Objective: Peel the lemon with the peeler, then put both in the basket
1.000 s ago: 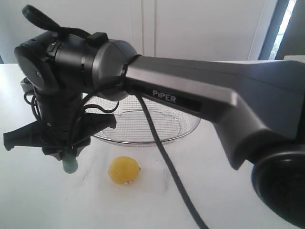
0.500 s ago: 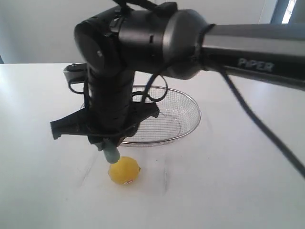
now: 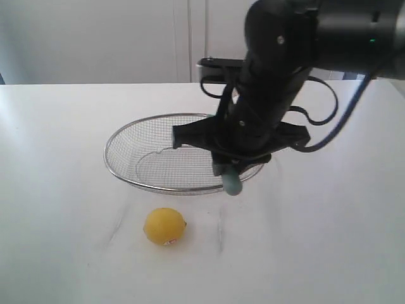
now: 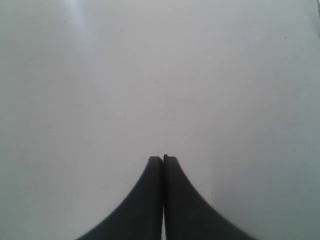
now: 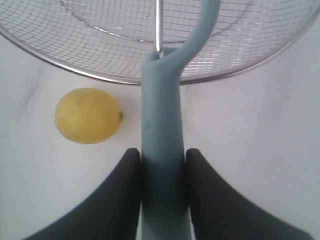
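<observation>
Both steps looked undone — the large oval wire-mesh basket (image 3: 120, 136) held nothing. Over its near rim the right gripper (image 5: 162, 155) clamped the slim pale-teal plastic peeler (image 5: 160, 115); the left gripper (image 4: 163, 159) was closed on nothing. Just outside that rim sat the small round yellow lemon (image 3: 164, 226), apparently unpeeled.

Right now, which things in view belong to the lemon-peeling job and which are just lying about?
In the job: lemon, peeler, wire mesh basket, right gripper with jaws shut on the peeler.
Not in the job: white table; left gripper, jaws shut on nothing.
</observation>
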